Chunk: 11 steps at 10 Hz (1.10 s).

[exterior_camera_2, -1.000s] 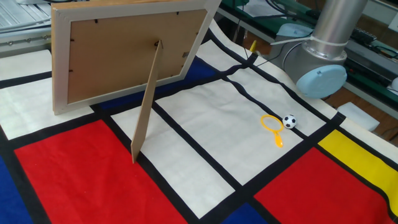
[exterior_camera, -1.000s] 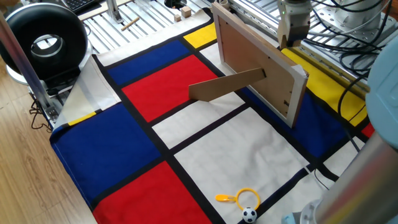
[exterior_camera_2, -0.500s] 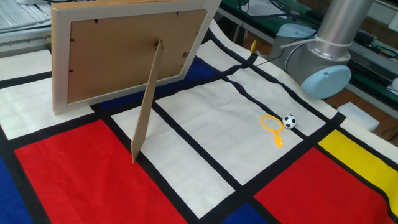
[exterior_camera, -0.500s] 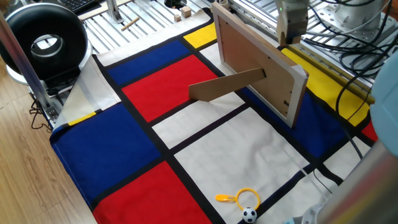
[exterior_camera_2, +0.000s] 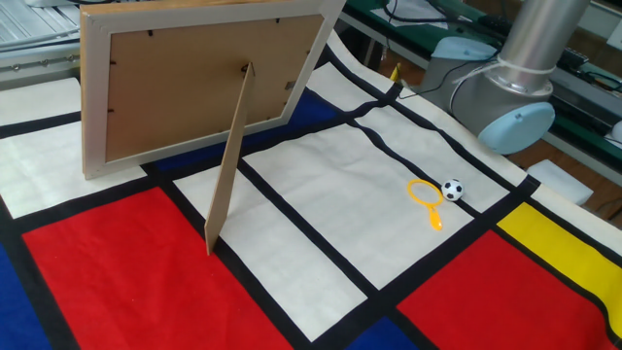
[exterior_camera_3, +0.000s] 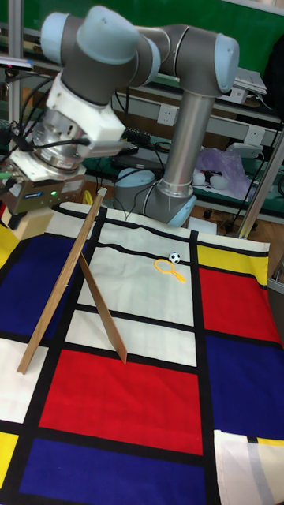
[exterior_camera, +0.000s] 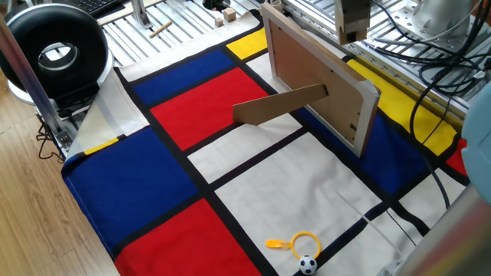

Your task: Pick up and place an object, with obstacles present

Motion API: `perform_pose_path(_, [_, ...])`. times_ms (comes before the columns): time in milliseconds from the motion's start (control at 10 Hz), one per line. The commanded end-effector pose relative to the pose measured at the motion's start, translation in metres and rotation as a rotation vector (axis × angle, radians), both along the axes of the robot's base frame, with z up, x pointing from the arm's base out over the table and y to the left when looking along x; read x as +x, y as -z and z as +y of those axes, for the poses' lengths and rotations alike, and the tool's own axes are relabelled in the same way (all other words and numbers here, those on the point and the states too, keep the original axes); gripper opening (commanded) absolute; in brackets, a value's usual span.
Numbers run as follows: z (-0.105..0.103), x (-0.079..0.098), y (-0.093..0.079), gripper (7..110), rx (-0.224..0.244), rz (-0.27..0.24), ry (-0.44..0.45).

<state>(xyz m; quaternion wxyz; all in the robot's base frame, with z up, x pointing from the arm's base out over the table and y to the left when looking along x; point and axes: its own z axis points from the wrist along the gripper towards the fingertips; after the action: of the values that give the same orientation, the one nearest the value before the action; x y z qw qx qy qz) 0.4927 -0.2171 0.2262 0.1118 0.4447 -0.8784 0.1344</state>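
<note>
The picture frame is being viewed from high behind its back in one fixed view, and from close and low in the other. In the tall view it is being seen edge-on, facing left. The checkered cloth is being shared by all three.

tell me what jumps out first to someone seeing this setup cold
The big picture frame stands back-side out on its long prop leg across the bright red, blue, white and yellow cloth. The grey robot arm looms over the frame's far side, its gripper above the top edge. Near the arm's base, a yellow ring lies beside a tiny toy football.
</note>
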Motion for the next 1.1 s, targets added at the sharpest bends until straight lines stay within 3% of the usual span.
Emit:
perform_pose_path(0, [0.002, 0.005, -0.011, 7, -0.028, 0.006, -0.044])
perform_pose_path(100, [-0.004, 0.011, -0.013, 7, -0.052, -0.011, -0.070])
perform_pose_path(200, [0.008, 0.018, -0.009, 7, -0.003, -0.033, -0.091])
perform_pose_path(300, [0.010, 0.024, -0.008, 7, 0.007, -0.052, -0.111])
perform_pose_path(500, [0.005, 0.022, -0.009, 7, -0.013, -0.042, -0.108])
perform_pose_path(700, [-0.004, 0.012, -0.013, 7, -0.051, -0.001, -0.099])
perform_pose_path(900, [0.024, 0.007, -0.041, 7, -0.034, 0.050, -0.083])
perform_pose_path(1000, [0.047, 0.005, -0.050, 7, -0.002, 0.068, -0.064])
